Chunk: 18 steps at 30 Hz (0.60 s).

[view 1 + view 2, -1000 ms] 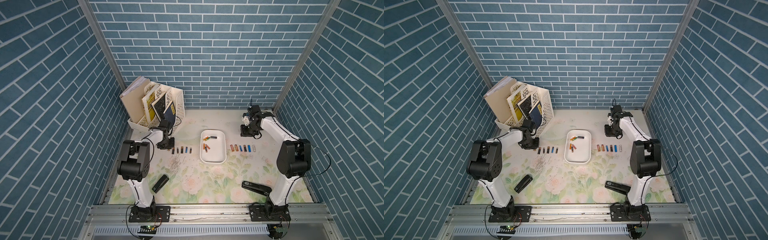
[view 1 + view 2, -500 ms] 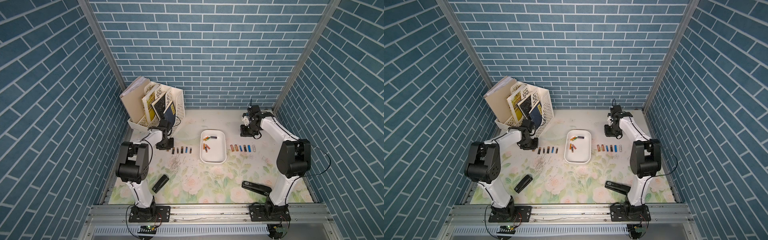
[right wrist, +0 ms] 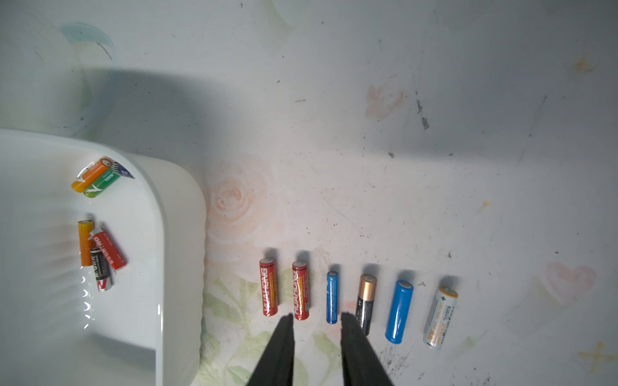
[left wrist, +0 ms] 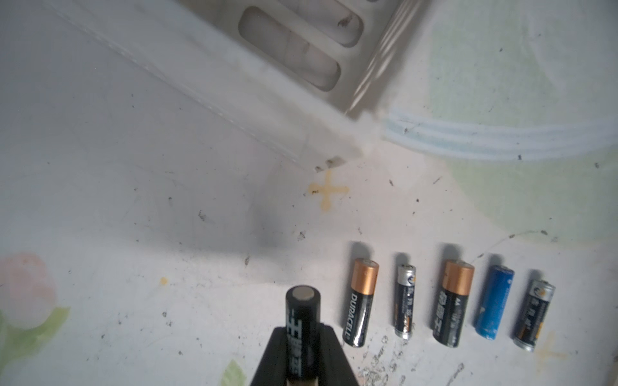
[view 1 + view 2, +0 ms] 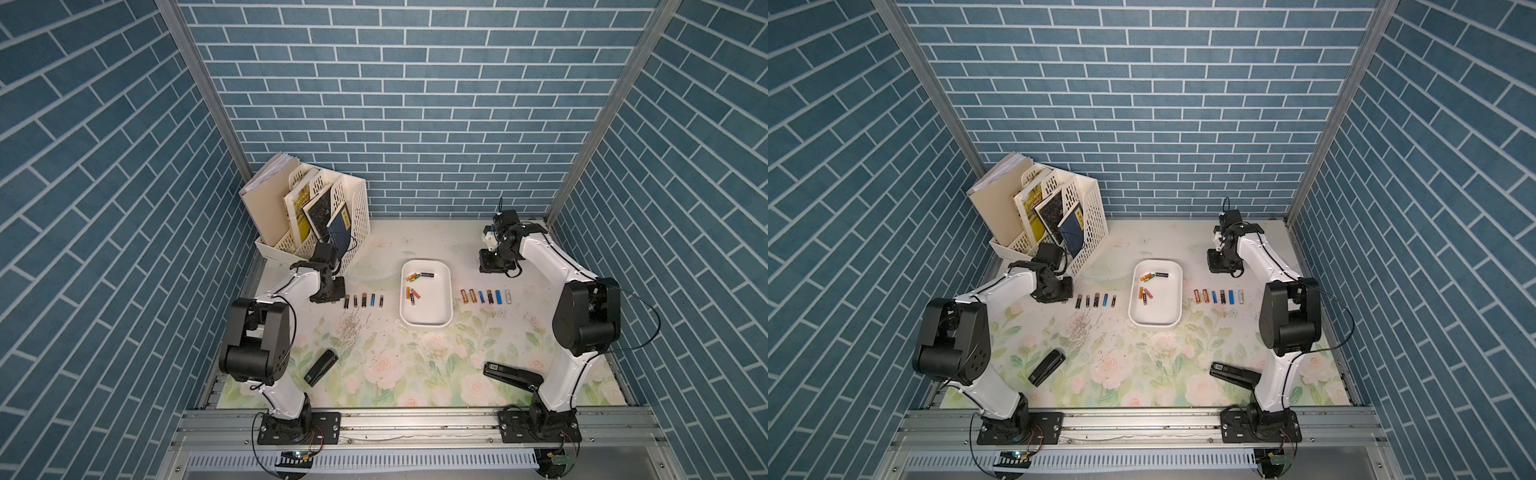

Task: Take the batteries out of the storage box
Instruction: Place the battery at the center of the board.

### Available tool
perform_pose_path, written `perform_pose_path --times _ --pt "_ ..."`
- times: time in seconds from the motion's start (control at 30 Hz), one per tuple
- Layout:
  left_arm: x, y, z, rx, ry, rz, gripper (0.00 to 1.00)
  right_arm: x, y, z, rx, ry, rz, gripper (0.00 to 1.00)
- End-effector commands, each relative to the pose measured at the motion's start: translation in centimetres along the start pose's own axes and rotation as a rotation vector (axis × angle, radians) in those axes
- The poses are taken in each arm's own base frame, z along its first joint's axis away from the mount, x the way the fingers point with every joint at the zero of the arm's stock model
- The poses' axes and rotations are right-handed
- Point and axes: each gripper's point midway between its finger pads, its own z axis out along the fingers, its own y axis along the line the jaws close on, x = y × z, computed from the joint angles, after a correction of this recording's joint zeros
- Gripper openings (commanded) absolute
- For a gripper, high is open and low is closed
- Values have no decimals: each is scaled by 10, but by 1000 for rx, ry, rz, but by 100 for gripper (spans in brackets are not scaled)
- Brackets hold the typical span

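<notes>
The left end effector (image 4: 302, 337), clamped on a black battery (image 4: 301, 309) at 9 o'clock of the storage box (image 5: 426, 325) where six batteries (image 3: 107, 250) lie, could send it rolling into the adjacent Duracell (image 4: 363, 300) if it releases high, while the right end effector (image 3: 316, 319) hangs slightly parted, empty.

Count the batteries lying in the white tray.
6 in the storage box. Far end: orange battery, green battery, dark battery. Middle: second orange battery, red battery, black battery, overlapping. Others may hide beneath.

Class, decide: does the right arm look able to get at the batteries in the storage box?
Probably yes: the right gripper is open and empty, and the lidless storage box leaves its batteries exposed.
</notes>
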Motion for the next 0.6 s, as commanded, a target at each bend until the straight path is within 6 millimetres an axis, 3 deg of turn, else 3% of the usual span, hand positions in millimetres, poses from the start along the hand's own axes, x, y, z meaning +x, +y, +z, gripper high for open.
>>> perform_pose_path --times 0.0,0.23,0.57 --pt "-10 -2 -7 -8 -82 -36 13 1 2 0 2 21 17 28" --pt "1 -10 -3 5 -110 -42 14 0 3 1 -3 20 11 28" --pt "11 -2 5 -47 -142 -43 14 3 3 2 -2 30 -2 28"
